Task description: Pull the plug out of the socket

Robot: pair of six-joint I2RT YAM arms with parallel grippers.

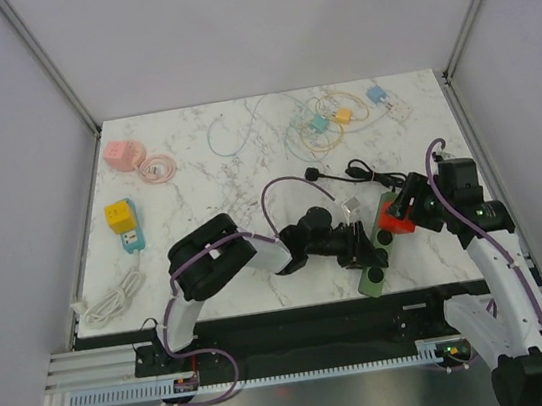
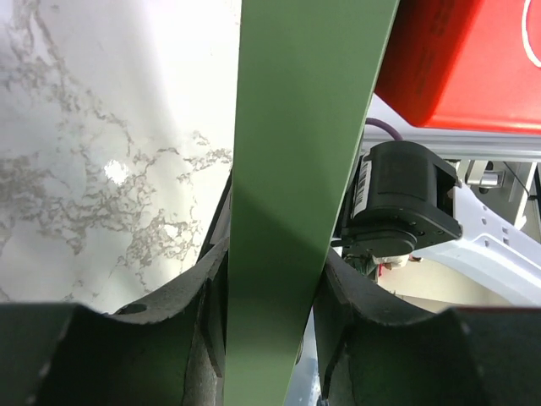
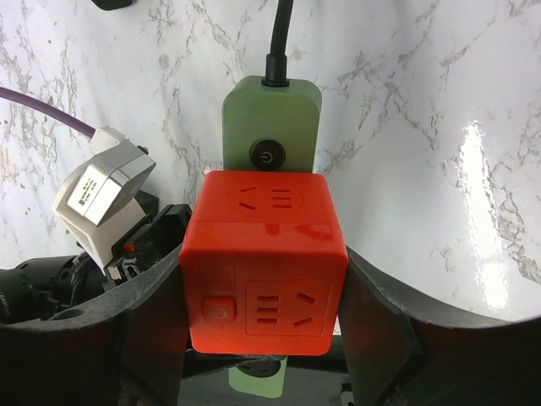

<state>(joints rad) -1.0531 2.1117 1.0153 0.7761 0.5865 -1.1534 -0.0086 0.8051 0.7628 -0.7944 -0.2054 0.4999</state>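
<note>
A green power strip (image 1: 373, 280) is held up over the table's front right, its black cord running to the back. A red cube plug (image 1: 392, 218) sits over its far half. My left gripper (image 1: 371, 254) is shut on the strip's top and underside; in the left wrist view the strip (image 2: 296, 169) fills the space between the fingers (image 2: 177, 321). My right gripper (image 1: 402, 213) is shut on the red cube (image 3: 264, 254), one finger on each side face. The strip (image 3: 270, 118) with its black switch shows beyond the cube. I cannot tell whether the cube is still seated in the strip.
A black cable (image 1: 363, 172) and a black plug (image 1: 315, 171) lie just behind the strip. A yellow cube on a blue strip (image 1: 121, 216) and a white cord (image 1: 113, 301) are at the left. A pink socket (image 1: 123, 153) and coloured cables (image 1: 330, 119) lie at the back.
</note>
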